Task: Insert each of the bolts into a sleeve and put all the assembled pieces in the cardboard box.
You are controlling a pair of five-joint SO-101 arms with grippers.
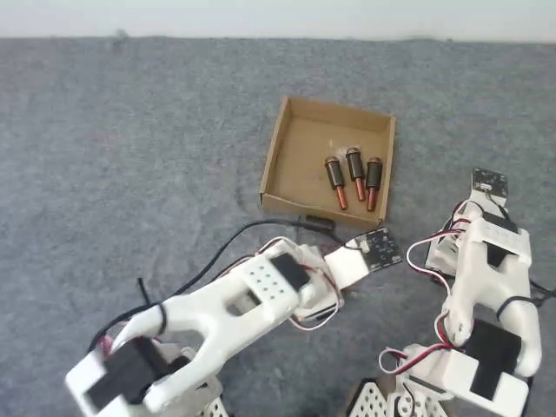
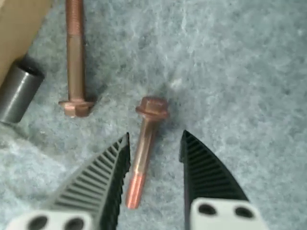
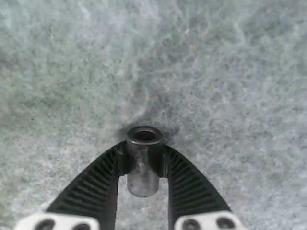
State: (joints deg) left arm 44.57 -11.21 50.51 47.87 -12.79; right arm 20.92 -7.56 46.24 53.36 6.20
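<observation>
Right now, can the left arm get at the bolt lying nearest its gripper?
Probably yes. The left gripper is open, one finger on each side of the bolt, with nothing else between. The other bolt lies apart.

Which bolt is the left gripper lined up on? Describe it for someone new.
In the left wrist view, start at the cardboard box on the grey mat. Beside it lie a dark sleeve and a copper bolt. The target bolt is the one farther from the box, lying loose between the open left gripper's fingers.
</observation>
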